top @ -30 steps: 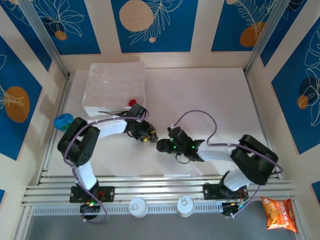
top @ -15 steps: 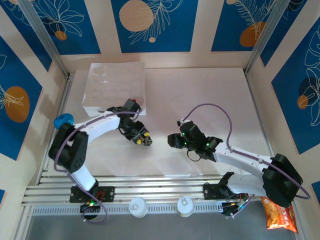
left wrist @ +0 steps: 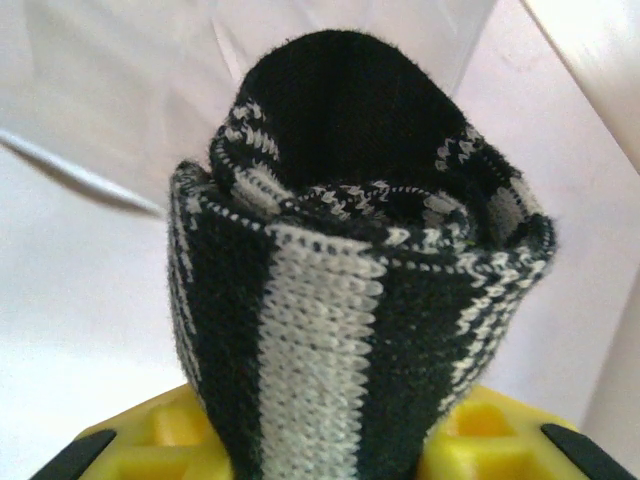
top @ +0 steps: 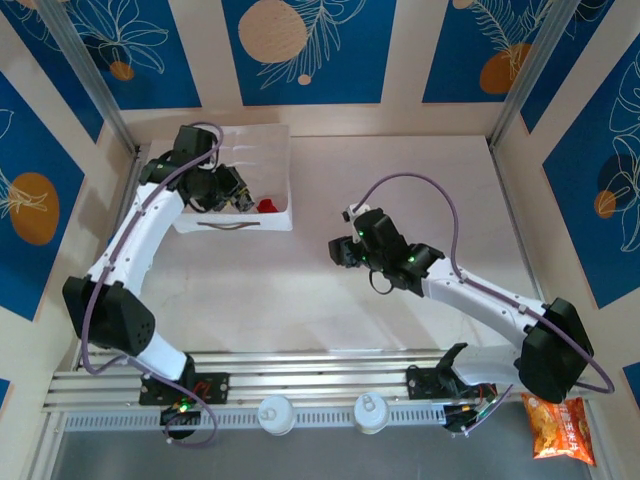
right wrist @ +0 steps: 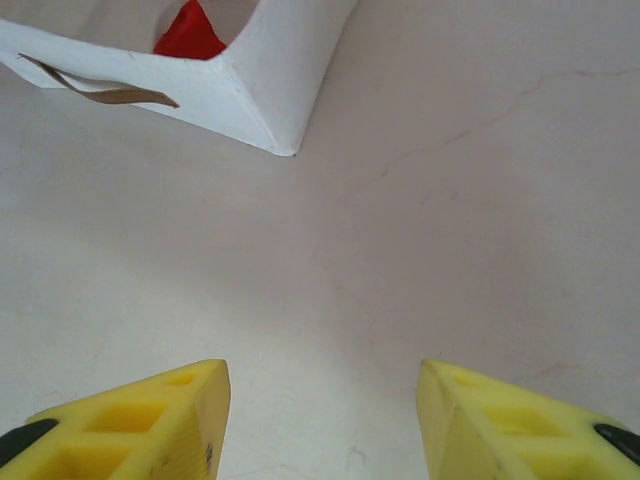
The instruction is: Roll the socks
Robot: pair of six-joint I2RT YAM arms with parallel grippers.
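Note:
A rolled-up black and grey striped sock sits between the yellow fingers of my left gripper, which is shut on it. That left gripper hangs over the near right part of the white moulded tray. A small red sock lies in the tray's near right corner, just right of the gripper. The red sock also peeks over the tray wall in the right wrist view. My right gripper hovers open over bare table at mid-table, nothing between its fingers.
A brown strip lies along the tray's front wall. Two white caps sit on the near rail, and an orange snack bag lies at the bottom right. Metal frame posts flank the table.
My left arm swung from mid-table back and left to the tray, carrying the striped sock. The right arm stretched out and its gripper moved slightly farther from the bases.

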